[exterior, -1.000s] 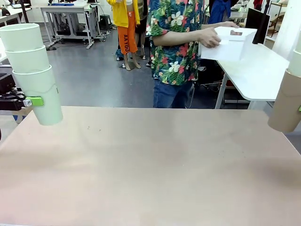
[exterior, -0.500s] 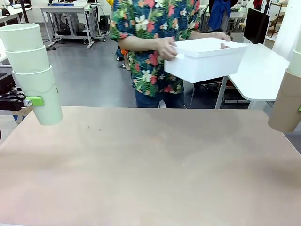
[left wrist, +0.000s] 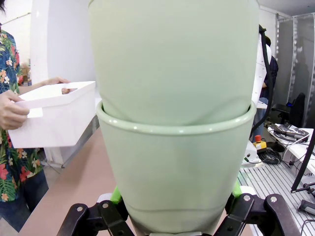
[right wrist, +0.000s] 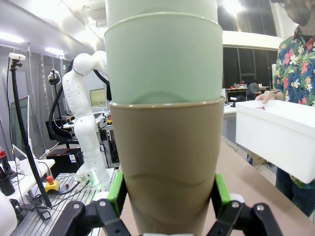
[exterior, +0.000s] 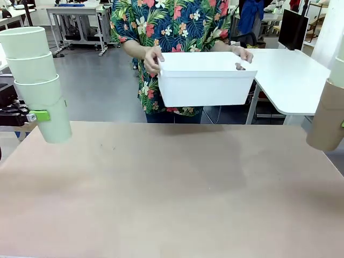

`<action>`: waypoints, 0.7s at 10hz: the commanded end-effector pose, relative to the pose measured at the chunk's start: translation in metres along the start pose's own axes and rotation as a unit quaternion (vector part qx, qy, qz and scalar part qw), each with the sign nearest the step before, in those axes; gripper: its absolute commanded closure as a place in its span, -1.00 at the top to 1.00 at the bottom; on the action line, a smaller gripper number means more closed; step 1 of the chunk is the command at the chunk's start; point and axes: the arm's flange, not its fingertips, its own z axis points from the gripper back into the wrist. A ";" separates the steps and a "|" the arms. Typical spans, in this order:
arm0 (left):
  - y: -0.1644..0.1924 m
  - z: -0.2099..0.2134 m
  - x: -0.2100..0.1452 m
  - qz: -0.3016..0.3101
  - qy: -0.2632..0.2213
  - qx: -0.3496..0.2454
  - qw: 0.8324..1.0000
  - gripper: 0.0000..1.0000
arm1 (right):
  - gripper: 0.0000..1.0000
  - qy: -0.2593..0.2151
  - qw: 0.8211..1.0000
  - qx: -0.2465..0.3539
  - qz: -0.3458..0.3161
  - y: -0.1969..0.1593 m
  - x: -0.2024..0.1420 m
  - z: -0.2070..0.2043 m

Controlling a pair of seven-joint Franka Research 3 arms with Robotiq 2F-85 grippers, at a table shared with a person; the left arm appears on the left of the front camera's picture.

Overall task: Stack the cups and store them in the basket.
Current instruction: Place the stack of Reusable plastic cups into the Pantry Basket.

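- Holding at the table's left edge, the left gripper (left wrist: 174, 209) is clamped on the lowest cup of the left stack (exterior: 37, 80). This stack is three mint-green cups nested mouths up and leaning slightly, clear of the table (exterior: 172, 193).
- Left wrist view: a green pad (left wrist: 116, 195) bears on each side of that lowest cup. There is no gap between pad and wall.
- The right gripper (right wrist: 167, 201) is clamped on the taupe cup (right wrist: 167, 162), with a green pad on each flank.
- Mint cups (right wrist: 162, 64) sit nested inside the taupe cup and rise above its rim.
- Front view: the taupe cup hangs at the right edge, off the table surface and partly cut by the frame.
- The basket (exterior: 207, 86) is in the air at the far side of the table, level, open side up and not resting on it.
- One hand (exterior: 153, 58) of the person grips one end of the basket and the other hand (exterior: 243, 54) grips the opposite end.
- The basket is well apart from both stacks. Part of its interior can be seen.
- The person stands behind the basket in a flowered shirt (exterior: 172, 21).
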 end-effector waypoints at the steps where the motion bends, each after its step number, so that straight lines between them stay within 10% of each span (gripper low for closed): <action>1: -0.001 -0.001 0.004 -0.002 -0.002 -0.002 1.000 0.74 | 0.72 0.002 1.000 0.000 0.009 0.001 0.002 -0.001; 7: -0.001 -0.001 0.004 -0.002 -0.002 -0.002 1.000 0.74 | 0.72 0.002 1.000 0.000 0.009 0.001 0.002 -0.001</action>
